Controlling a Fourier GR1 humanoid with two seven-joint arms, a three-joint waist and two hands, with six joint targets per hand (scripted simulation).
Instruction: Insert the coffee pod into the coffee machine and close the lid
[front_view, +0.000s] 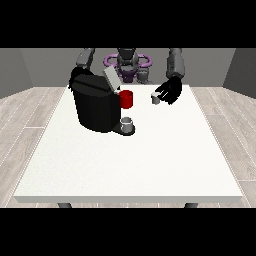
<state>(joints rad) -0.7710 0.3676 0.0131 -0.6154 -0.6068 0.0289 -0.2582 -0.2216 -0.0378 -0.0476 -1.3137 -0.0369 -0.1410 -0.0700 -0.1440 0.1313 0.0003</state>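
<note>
A black coffee machine (95, 104) stands on the left half of the white table (130, 160), its grey lid (110, 77) tilted up and open. A small grey cup (127, 123) sits on the machine's drip base. Above it is the machine's red pod holder. The hand at the view's right (170, 90) hovers over the table's far side with its fingers curled round a small pale grey coffee pod (156, 98), to the right of the machine. The hand at the view's left (76, 76) is mostly hidden behind the machine's top.
The robot's torso (127, 62) stands behind the table's far edge. Grey wood floor surrounds the table. White tabletop stretches from the machine to the near edge.
</note>
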